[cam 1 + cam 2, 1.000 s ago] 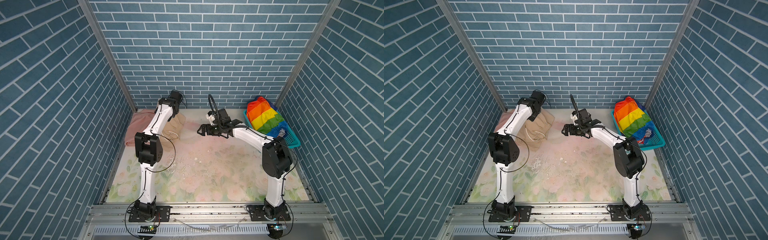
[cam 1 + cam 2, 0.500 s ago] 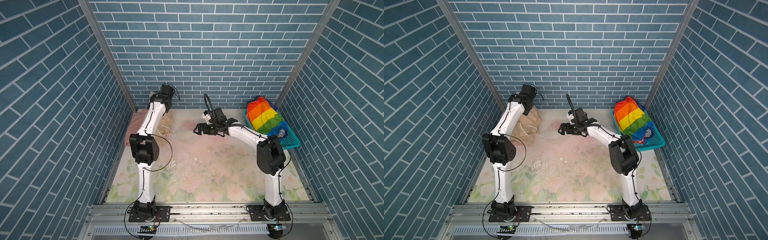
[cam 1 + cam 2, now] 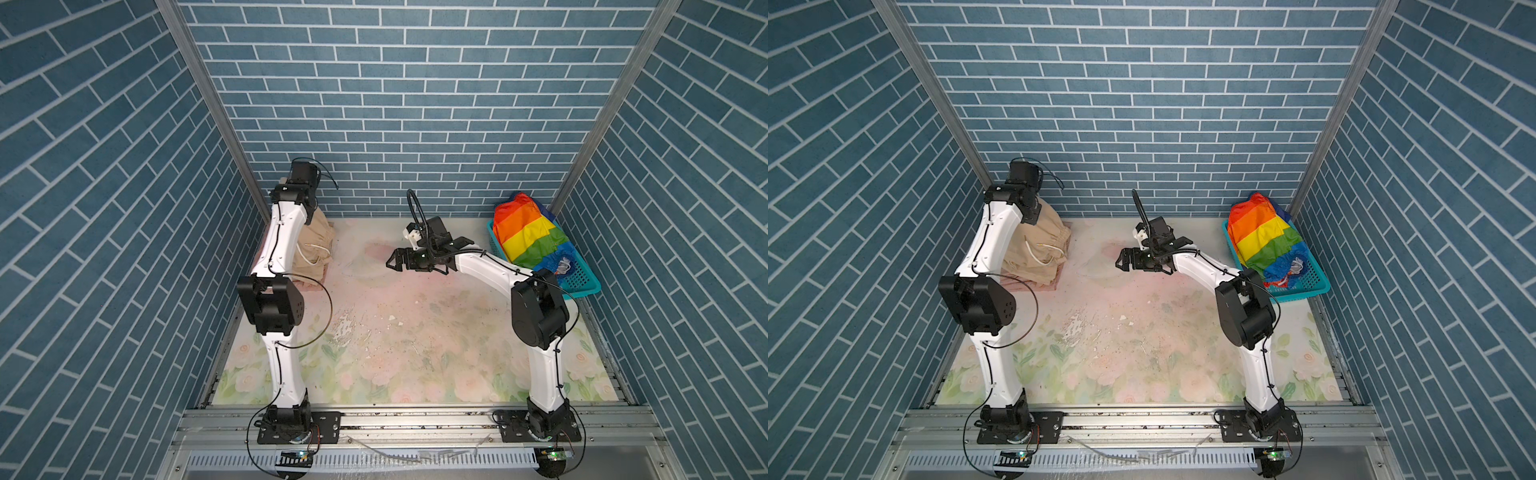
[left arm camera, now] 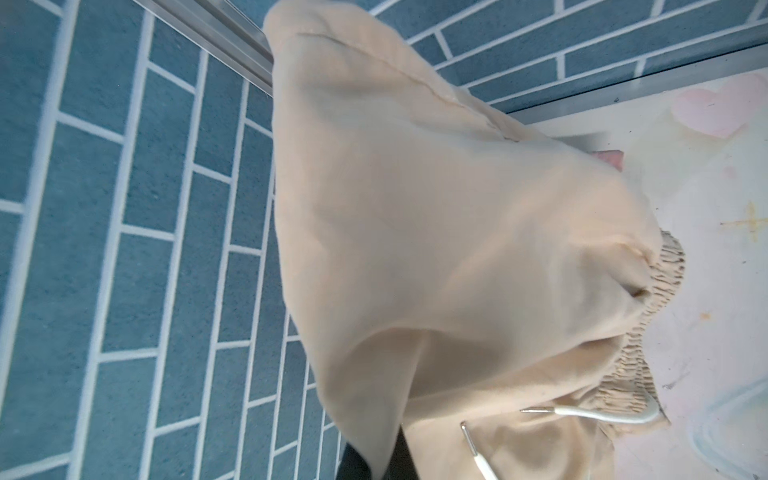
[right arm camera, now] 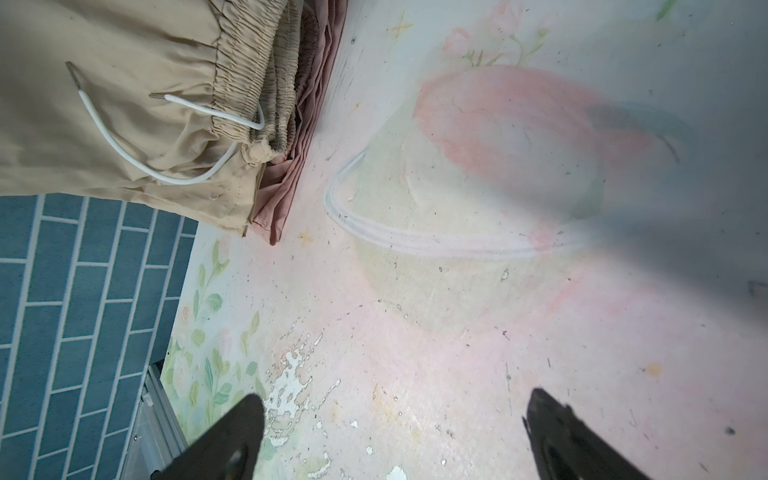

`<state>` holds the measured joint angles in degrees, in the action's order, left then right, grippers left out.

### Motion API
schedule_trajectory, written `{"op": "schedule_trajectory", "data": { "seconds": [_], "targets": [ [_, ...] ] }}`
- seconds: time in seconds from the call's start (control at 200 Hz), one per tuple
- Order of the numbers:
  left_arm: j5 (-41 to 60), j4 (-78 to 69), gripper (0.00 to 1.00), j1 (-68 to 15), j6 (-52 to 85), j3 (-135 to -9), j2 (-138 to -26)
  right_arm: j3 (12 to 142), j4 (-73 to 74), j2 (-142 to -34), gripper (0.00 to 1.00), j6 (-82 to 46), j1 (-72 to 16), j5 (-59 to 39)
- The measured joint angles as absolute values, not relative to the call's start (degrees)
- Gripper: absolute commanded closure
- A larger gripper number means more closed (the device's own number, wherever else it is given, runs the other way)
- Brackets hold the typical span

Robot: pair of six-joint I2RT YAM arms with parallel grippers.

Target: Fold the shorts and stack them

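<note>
**Beige shorts lifted at the back left, rainbow pair in the basket**

At the far left corner of the counter (image 3: 415, 332), the left gripper (image 4: 370, 465) is raised close to the brick wall. Its jaws are closed on a pinch of the beige shorts (image 3: 1042, 245). The cloth hangs from them in a cone, and its gathered waistband and white drawstring (image 5: 124, 141) rest lower down. In both top views the arm and the cloth hide the jaws. The left wrist view shows only a dark part of them under the draped fabric.

The pink shorts (image 5: 291, 178) lie folded beneath the beige pair. The right wrist view shows their stacked edges clearly, a top view shows only a thin strip (image 3: 1017, 283), and the left wrist view shows a small corner.

Near the middle of the counter, the right gripper (image 3: 392, 264) hovers above the flower print. Its jaws are spread wide and hold nothing.

At the far right, the rainbow-striped shorts (image 3: 525, 232) are heaped in the teal basket (image 3: 582, 286), rising above its rim. Only the top views show this pair and the basket.
</note>
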<state>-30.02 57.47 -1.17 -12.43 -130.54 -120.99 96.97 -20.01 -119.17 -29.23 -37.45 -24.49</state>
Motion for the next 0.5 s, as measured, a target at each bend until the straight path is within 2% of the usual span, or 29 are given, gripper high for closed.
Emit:
{"op": "schedule_trajectory", "data": {
  "seconds": [0.2, 0.39, 0.44, 0.5],
  "targets": [
    [-28.6, 56.0, 1.00, 2.6, -12.6, -130.3, -124.6, 97.0, -19.8, -119.5, 0.02, -29.8, -37.5, -24.9],
    [-28.6, 56.0, 1.00, 6.6, -12.8, -133.5, -132.8, 96.9, -19.8, -119.7, 0.02, -29.8, -37.5, -25.3],
    [-28.6, 56.1, 0.92, 7.9, -12.8, -134.9, -134.9, 96.9, -19.8, -119.7, 0.02, -29.9, -37.5, -25.5],
    [-28.7, 56.2, 0.96, 9.3, -12.5, -135.9, -136.7, 96.9, -19.8, -119.7, 0.02, -30.2, -37.5, -25.9]
  ]
}}
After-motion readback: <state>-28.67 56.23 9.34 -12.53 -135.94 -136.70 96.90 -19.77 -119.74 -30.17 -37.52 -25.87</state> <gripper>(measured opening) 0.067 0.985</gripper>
